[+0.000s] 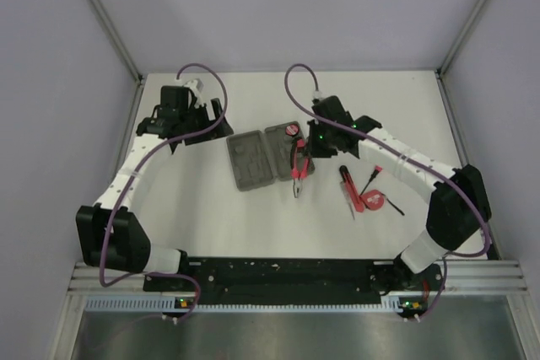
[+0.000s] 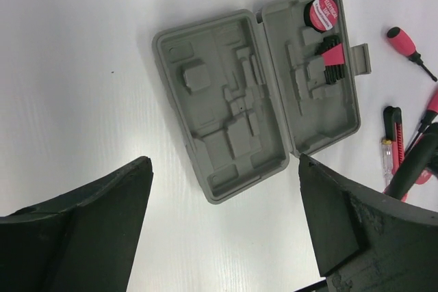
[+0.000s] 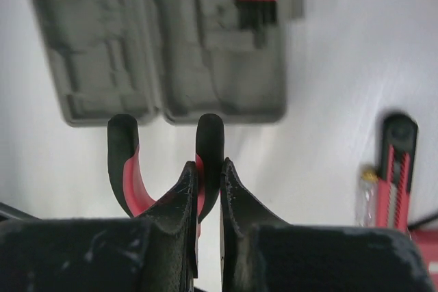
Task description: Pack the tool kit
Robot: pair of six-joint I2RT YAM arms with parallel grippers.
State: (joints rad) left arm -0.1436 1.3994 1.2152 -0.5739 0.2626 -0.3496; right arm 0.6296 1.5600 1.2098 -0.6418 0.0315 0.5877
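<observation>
1 pliers handle [image 3: 209,143] clamped, right wrist only

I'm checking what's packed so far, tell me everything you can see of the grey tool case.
The grey plastic case lies open and flat on the white table, hinged halves facing up, with rounded corners and moulded slots. The left half is empty; the right holds a round black item with a red label and a red holder of black tools. A latch tab juts from its outer edge.

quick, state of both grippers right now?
left gripper: open, holding nothing.
right gripper: fingers closed on one handle of the pliers.
</observation>
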